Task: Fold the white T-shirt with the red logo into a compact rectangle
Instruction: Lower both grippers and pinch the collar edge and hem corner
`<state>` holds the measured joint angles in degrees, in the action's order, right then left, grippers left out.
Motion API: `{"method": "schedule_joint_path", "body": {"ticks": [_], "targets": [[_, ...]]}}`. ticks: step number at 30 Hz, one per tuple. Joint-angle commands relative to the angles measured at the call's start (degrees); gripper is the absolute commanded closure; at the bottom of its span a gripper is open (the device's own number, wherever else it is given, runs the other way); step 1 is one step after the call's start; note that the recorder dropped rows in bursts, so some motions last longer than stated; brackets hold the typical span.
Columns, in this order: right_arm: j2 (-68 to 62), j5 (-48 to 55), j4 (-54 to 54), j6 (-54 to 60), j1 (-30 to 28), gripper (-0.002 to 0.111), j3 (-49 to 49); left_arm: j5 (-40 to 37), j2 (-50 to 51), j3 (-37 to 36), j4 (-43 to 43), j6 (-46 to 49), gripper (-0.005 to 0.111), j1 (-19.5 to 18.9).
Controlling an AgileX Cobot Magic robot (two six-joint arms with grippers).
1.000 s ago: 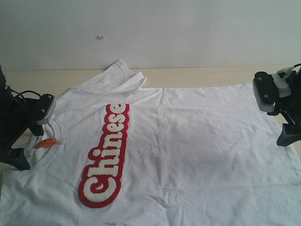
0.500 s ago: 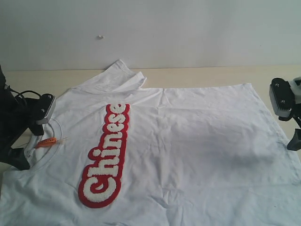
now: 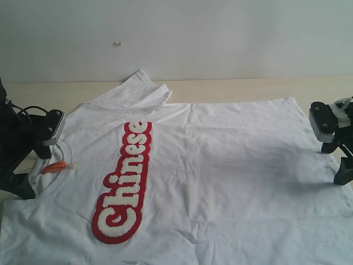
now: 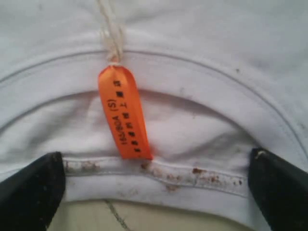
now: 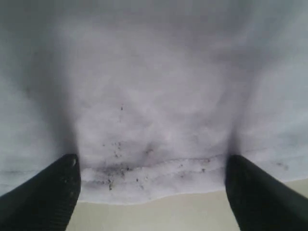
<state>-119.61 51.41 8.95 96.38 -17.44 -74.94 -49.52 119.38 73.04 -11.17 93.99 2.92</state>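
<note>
The white T-shirt (image 3: 220, 165) lies spread flat on the table, neck toward the left, hem toward the right. Its red logo (image 3: 124, 179) spelling "Chinese" runs across the chest. An orange neck tag (image 3: 54, 166) (image 4: 122, 113) lies inside the ribbed collar (image 4: 159, 178). My left gripper (image 3: 34, 165) (image 4: 156, 192) is open, its two black fingers (image 4: 33, 190) straddling the collar's back edge. My right gripper (image 3: 335, 163) (image 5: 151, 190) is open too, low over the stained hem (image 5: 154, 178), with a finger (image 5: 45, 192) on either side of it.
The beige tabletop (image 3: 237, 88) shows behind the shirt and under both grippers. One sleeve (image 3: 140, 88) is folded up toward the pale back wall (image 3: 220, 38). The shirt's lower part runs past the view's bottom edge.
My right gripper swung out to the right, then came back down onto the hem at the shirt's right edge. The left arm and the shirt have not moved.
</note>
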Motion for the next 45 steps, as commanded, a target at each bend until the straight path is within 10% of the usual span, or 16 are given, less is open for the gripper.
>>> {"method": "schedule_joint_path", "body": {"ticks": [1, 45], "targets": [[-0.28, -0.92, -0.60, -0.51, -0.20, 0.030, -0.31, -0.61, 1.45, -0.39, -0.64, 0.09, 0.002, -0.08], [-5.13, 2.88, -1.86, -7.60, 0.11, 0.030, -5.68, -1.55, 3.16, -0.39, -1.20, 0.09, 0.002, -0.08]]}}
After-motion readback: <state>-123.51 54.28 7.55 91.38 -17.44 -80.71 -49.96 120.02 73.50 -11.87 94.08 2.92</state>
